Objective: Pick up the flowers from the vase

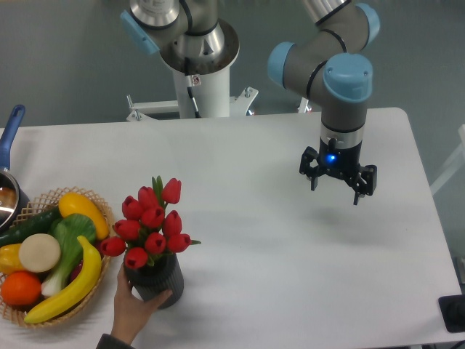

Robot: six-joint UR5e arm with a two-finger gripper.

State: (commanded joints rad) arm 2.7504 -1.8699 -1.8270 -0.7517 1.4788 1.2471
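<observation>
The flowers (151, 222), a tight bunch of red tulip buds with green leaves, stand upright in the vase (155, 281), a short dark grey ribbed cylinder at the front left of the white table (290, 291). A human hand (134, 309) holds the vase from below. My gripper (336, 189) hangs over the right half of the table, well to the right of the flowers and further back. Its fingers are spread apart and hold nothing.
A wicker basket (43, 196) of fruit and vegetables, with a banana (69, 280), sits at the left edge next to the vase. A pot with a blue handle (10, 134) is at the far left. The arm's base (203, 80) stands behind the table.
</observation>
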